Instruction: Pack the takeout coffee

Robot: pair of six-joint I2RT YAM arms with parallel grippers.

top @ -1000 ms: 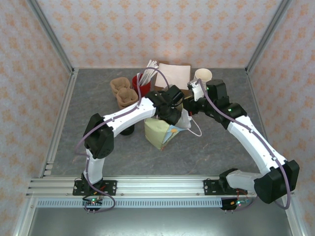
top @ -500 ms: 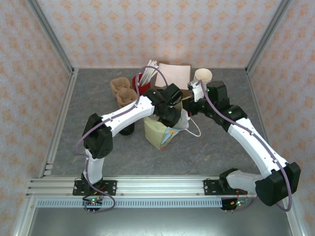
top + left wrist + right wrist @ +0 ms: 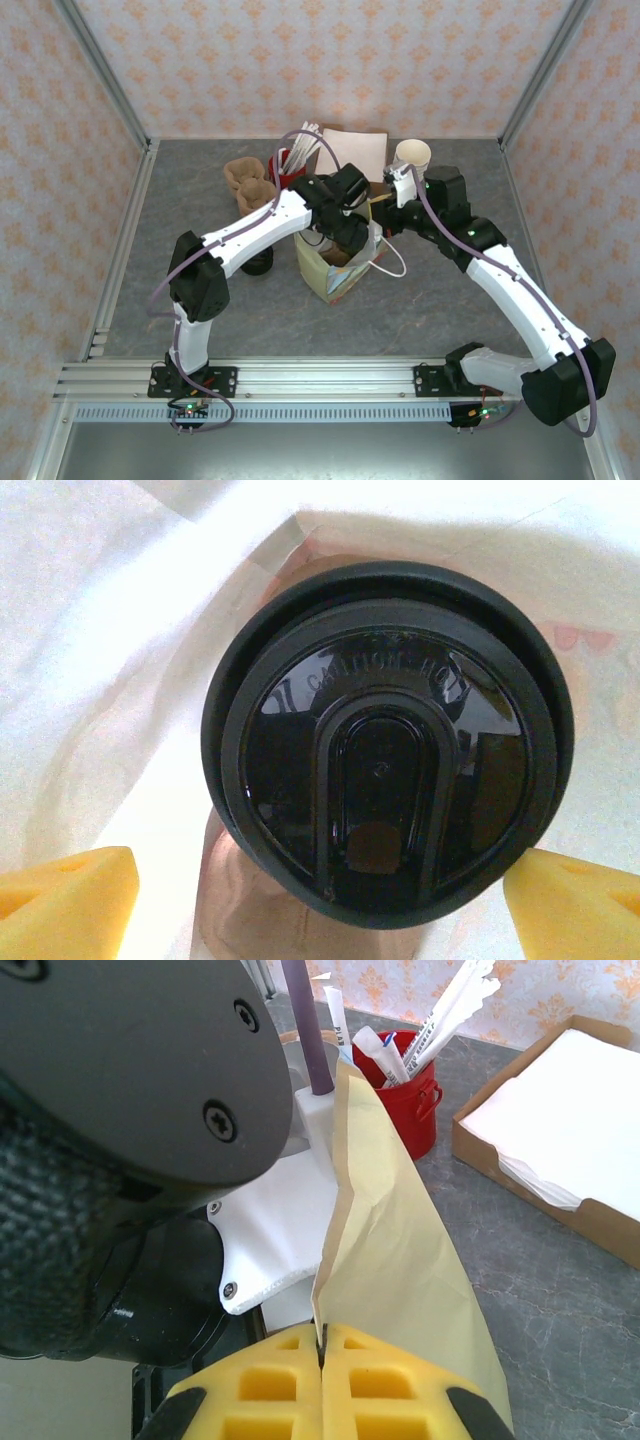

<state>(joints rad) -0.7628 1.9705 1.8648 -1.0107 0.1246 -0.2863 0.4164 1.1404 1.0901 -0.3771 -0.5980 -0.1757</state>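
One bag (image 3: 335, 272) now upright, right pincer (image 3: 322, 1345) pinching it, left pincer (image 3: 320, 885) spread over coffee (image 3: 385, 740)

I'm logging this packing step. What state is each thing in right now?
Paper bag: open at the top, one edge pinched.
Coffee cup: lidded, standing inside the bag.
Left pincer: open over the cup.
Right pincer: shut on the bag's edge.
Red pot: upright, filled with wrapped straws.

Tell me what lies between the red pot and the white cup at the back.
A cardboard tray of white napkins lies between the red pot and the white cup; the top view shows it.
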